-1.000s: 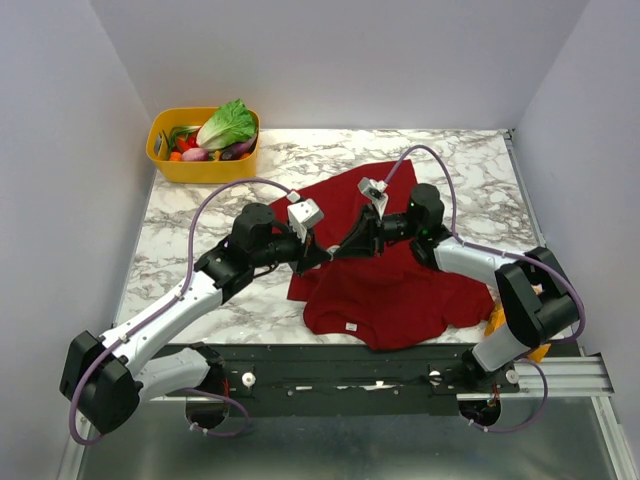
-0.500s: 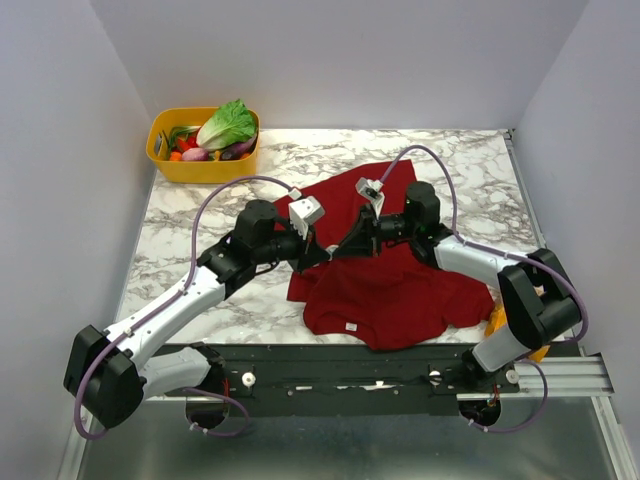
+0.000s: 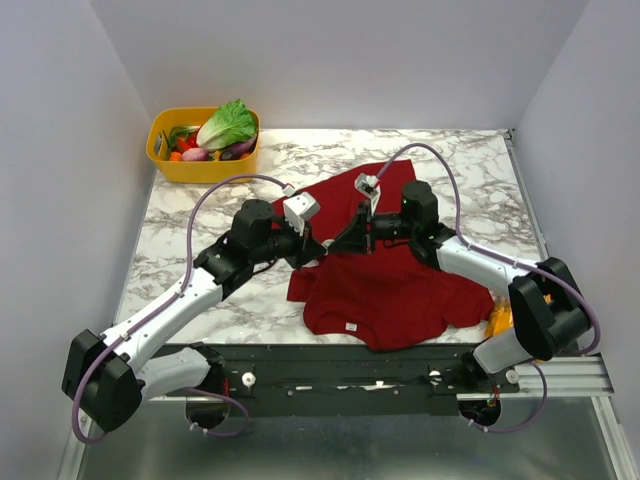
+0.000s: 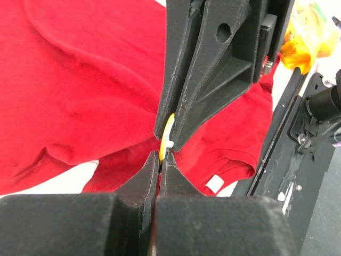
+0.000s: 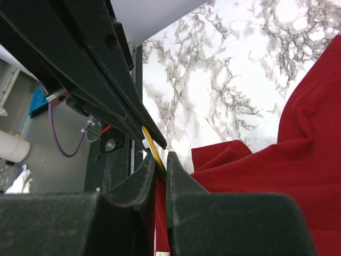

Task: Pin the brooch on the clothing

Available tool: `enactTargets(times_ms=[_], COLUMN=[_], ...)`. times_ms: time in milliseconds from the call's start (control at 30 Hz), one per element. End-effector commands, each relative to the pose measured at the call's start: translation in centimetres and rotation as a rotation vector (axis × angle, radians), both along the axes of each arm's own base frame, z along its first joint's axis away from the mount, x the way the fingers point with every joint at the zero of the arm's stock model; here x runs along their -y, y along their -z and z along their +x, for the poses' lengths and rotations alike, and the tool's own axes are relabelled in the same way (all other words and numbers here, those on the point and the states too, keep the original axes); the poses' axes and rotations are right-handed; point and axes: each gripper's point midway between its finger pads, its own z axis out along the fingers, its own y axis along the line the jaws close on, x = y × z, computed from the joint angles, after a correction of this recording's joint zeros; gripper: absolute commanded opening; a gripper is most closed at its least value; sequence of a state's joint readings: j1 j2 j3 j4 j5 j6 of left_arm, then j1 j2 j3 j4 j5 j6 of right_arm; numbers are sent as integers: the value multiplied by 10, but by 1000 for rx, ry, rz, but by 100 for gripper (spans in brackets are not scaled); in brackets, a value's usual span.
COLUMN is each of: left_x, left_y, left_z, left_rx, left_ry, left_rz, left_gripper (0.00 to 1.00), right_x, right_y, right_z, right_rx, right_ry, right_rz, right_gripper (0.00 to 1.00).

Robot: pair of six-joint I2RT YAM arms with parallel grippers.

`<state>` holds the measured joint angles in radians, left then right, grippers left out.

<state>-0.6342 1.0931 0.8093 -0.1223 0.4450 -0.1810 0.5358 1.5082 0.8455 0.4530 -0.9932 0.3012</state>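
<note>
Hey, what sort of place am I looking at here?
Probably a robotics lab test cell: plain white walls box in a marble-patterned table, two robot arms sit bolted at its near edge, and a red T-shirt and tub of vegetables serve as props.

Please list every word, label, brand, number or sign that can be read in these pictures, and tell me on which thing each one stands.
No text can be read in any view.
On the white label at the neck of the red T-shirt: too small to read.
On the orange-yellow bag: print blurred, not readable.
On the brooch: seen edge-on, no marking shows.
</note>
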Motion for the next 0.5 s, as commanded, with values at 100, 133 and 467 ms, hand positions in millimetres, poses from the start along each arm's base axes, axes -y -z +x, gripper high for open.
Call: enactTargets(times_ms=[100,133,467], left_x=[9,8,-3], left_y=[-27,-27,-29], left_z=[-16,-15,-12], left_rx=[49,51,85], left_ry=[54,43,-39], left_rz=[-109,-109,-140], left_gripper=[0,0,0], right_x=[6,6,8], right_y=[-1,-1,-9], right_z=[39,40,33], right_rx=[-19,-19,12], right_ry=[274,281,273], right_rz=[-27,-21,29], right_gripper=[1,1,10])
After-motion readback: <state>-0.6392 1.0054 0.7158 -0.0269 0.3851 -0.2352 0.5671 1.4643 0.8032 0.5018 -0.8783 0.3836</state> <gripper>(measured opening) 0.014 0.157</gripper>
